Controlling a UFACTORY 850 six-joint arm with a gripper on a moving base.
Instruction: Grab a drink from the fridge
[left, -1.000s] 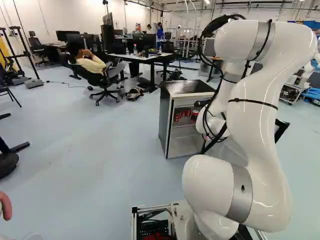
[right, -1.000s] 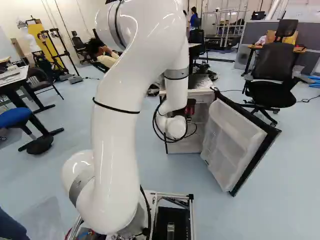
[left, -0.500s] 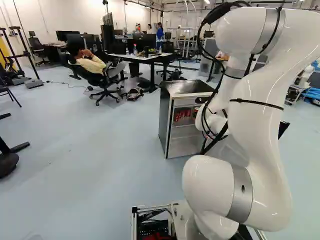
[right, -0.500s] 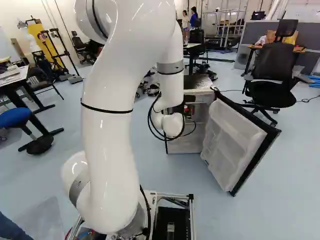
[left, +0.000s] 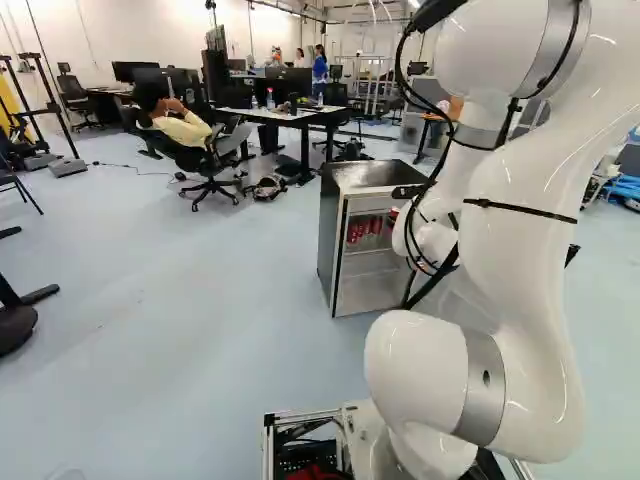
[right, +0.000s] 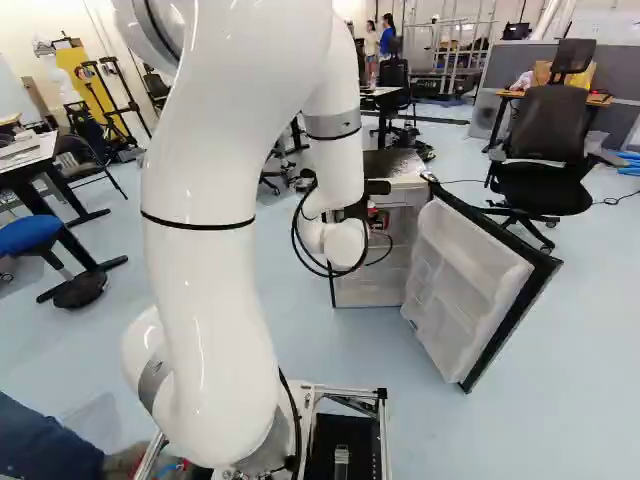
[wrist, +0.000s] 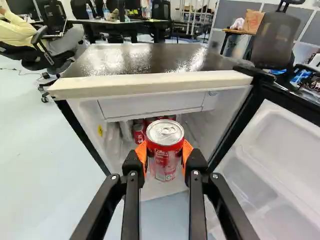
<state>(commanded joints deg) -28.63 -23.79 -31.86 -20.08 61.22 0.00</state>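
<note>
My gripper (right: 355, 209) is mostly hidden by the arm's white wrist in the right base view, in front of the fridge (right: 400, 182). In the wrist view the orange pads of my gripper (wrist: 165, 156) press a red drink can (wrist: 164, 142) from both sides; it is upright, its silver lid level with the fridge's opening. Several more red cans (wrist: 139, 133) stand inside on a shelf behind it, also visible in the fridge (left: 338, 240) in the left base view. The white-lined door (right: 465, 275) stands wide open.
The fridge's dark top (wrist: 135, 57) lies just beyond the held can. A black office chair (right: 545, 150) stands behind the door. A person's leg (right: 45, 440) is close beside the base at the left of the right base view. Desks stand farther back.
The arm has risen, its upper part shifting left in the right base view and right in the left base view. The base and fridge have stayed. A leg has come farther in beside the base.
</note>
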